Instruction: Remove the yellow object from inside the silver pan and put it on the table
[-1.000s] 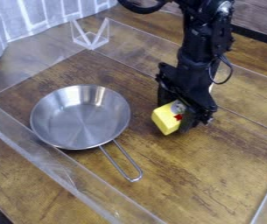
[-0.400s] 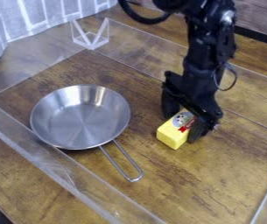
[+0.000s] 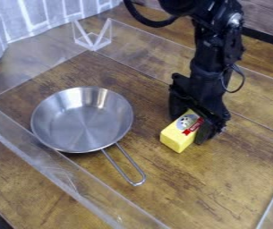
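Wooden table [image 3: 240, 183] bears yellow block [image 3: 179, 136] right of empty pan [image 3: 81, 120], beneath the gripper [image 3: 193, 124], jaws wide, gripping nothing, block's long axis toward gripper.

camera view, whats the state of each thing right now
yellow object: out of the pan, lying on the table, label end up near the gripper
silver pan: upright, empty, handle toward the near edge
gripper: open, pointing down, right over the yellow object
table: carries the pan and the yellow object, which sit apart
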`<move>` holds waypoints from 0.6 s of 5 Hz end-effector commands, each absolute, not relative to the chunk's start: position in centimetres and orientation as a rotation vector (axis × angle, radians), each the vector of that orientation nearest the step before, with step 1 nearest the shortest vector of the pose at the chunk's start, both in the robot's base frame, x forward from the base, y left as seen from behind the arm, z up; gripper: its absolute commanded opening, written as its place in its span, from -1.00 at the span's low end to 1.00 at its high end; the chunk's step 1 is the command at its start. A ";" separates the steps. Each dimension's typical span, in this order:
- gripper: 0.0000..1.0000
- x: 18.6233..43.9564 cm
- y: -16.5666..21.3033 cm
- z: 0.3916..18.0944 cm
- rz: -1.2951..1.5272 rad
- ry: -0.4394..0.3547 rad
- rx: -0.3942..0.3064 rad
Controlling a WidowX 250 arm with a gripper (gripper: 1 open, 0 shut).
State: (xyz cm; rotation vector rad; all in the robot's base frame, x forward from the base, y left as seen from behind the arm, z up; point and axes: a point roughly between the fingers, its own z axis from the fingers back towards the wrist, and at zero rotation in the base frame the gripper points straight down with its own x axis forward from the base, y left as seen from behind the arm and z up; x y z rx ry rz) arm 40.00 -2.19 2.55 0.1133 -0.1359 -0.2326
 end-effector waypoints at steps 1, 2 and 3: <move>1.00 40.6 -1.3 2.6 -0.215 -0.152 0.113; 1.00 40.6 -1.0 2.1 -0.216 -0.139 0.113; 1.00 40.7 -0.7 1.6 -0.217 -0.124 0.115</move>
